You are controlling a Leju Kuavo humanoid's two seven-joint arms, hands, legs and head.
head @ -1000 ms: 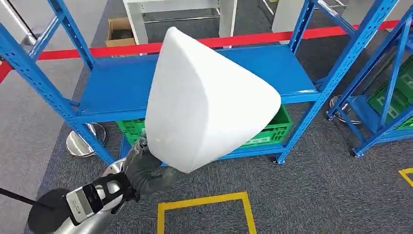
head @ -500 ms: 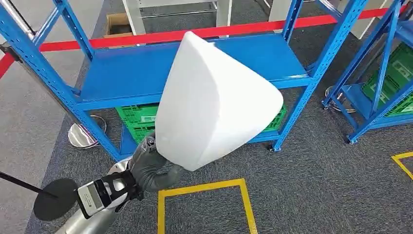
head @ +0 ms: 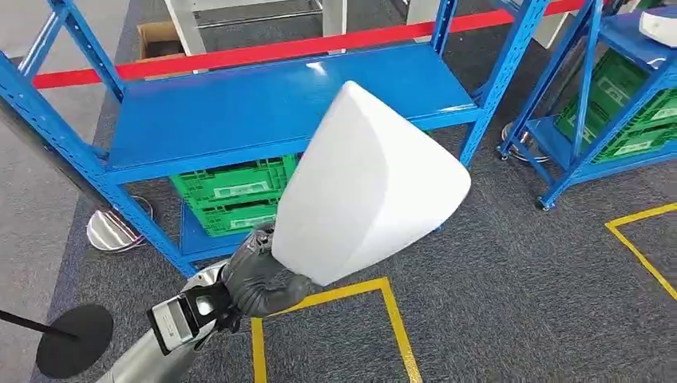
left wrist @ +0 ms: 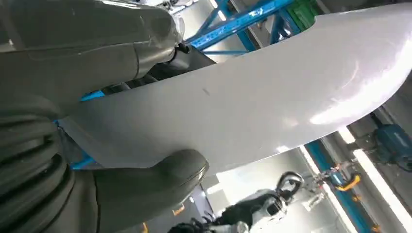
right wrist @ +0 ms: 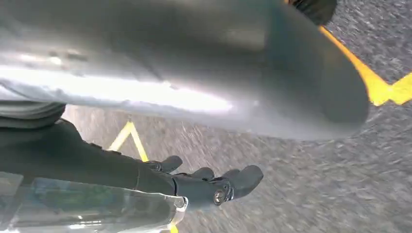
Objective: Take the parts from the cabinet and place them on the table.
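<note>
While the left hand rises from about seven o'clock in the head view, its grey fingers are clamped on the lower edge of one large white curved shell part, held up over the floor at picture centre. In the left wrist view the thick thumb presses one face of that panel and the ribbed cover lies just behind it. The right hand hangs over grey carpet in its own wrist view, dark fingers slightly apart and gently curled, holding nothing; a blurred silver surface lies across that picture.

Nearest on the carpet, at six o'clock, runs one yellow taped square outline, and a second yellow outline lies at four o'clock. One black round stand base sits at eight o'clock, with a shiny metal base beyond it at nine.

Behind the part stands one blue shelving rack, its upper shelf bare blue; on its lowest shelf sit two stacked green crates. A second blue rack at two o'clock carries more green crates, their number hard to tell, and one white object on its top shelf. Farthest off, one red barrier band crosses at twelve o'clock, with a cardboard box at eleven.
</note>
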